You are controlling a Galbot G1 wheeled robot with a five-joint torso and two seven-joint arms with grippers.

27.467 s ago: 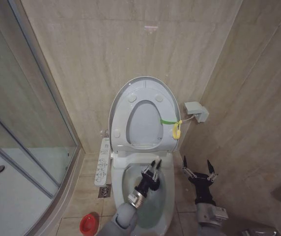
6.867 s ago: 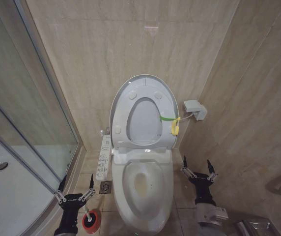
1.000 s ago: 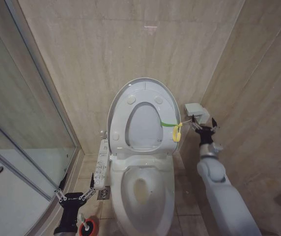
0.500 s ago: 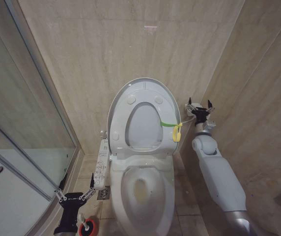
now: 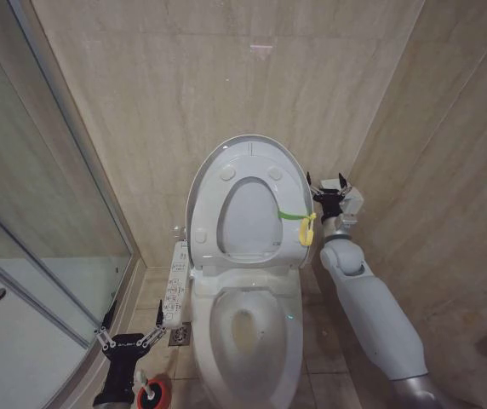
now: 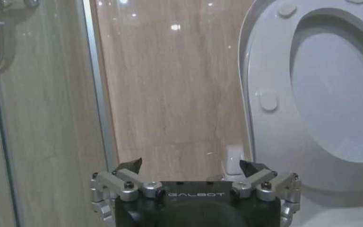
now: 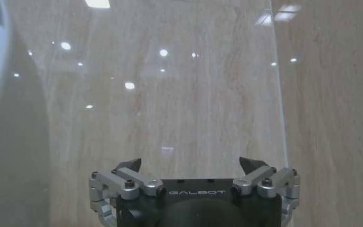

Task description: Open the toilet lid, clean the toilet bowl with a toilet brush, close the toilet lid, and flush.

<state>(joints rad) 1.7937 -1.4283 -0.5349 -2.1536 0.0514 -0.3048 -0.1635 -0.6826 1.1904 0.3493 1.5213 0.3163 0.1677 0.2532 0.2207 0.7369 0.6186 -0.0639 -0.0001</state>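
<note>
- The right pincer (image 5: 329, 186) has swung in from the wall box (image 5: 352, 201) towards the upright toilet lid (image 5: 248, 152). It now sits just beside the lid's right edge, above the yellow-green tag (image 5: 306, 223); half a second ago it was farther right, in front of that box. Its fingers are spread wide with nothing between them.
- The lid leans open against the back wall, with the seat ring (image 5: 218, 223) raised against it, above the exposed toilet bowl (image 5: 248, 336).
- The left pincer (image 5: 129, 331) is parked low by the floor's near left, released and empty, unchanged over the last second.
- The toilet brush (image 5: 146, 392) stands back in its red holder (image 5: 153, 397) on the floor, just under that pincer.
- Judgement: scrubbing looks finished, and closing the lid appears to be the step in hand.
</note>
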